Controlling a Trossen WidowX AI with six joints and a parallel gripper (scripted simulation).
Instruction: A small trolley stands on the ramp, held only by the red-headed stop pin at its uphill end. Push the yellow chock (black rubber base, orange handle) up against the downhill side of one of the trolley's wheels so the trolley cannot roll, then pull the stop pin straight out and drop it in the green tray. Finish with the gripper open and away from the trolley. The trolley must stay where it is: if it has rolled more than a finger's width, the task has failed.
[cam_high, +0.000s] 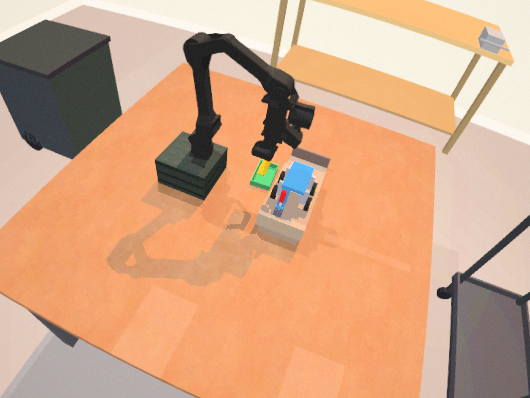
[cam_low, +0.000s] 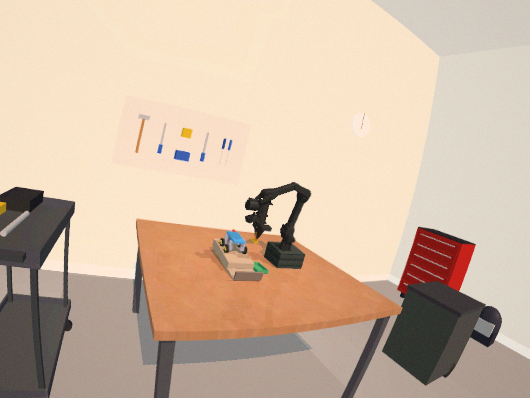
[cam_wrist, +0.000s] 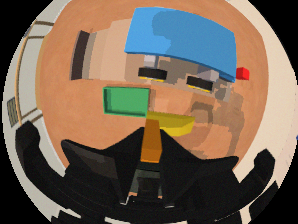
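My gripper (cam_high: 266, 159) (cam_low: 257, 236) (cam_wrist: 151, 131) is shut on the orange handle (cam_wrist: 151, 145) of the yellow chock (cam_high: 263, 169) (cam_low: 254, 241) (cam_wrist: 176, 125). The chock hangs in the air beside the ramp; in the top view it overlaps the green tray (cam_high: 259, 182) (cam_low: 260, 268) (cam_wrist: 126, 101). Its black base is not seen. The blue-topped trolley (cam_high: 299, 177) (cam_low: 235, 239) (cam_wrist: 185, 42) stands on the ramp (cam_high: 281, 227) (cam_low: 235, 262) (cam_wrist: 107, 57). The red-headed stop pin (cam_high: 283, 196) (cam_low: 233, 231) (cam_wrist: 242, 74) stands at its uphill end.
The ramp's dark end board (cam_high: 311, 157) (cam_low: 248, 276) (cam_wrist: 79, 55) rises at its low end. The arm's dark base block (cam_high: 191, 166) (cam_low: 284, 255) stands on the other side of the tray from the ramp. The tray lies close along the ramp's side.
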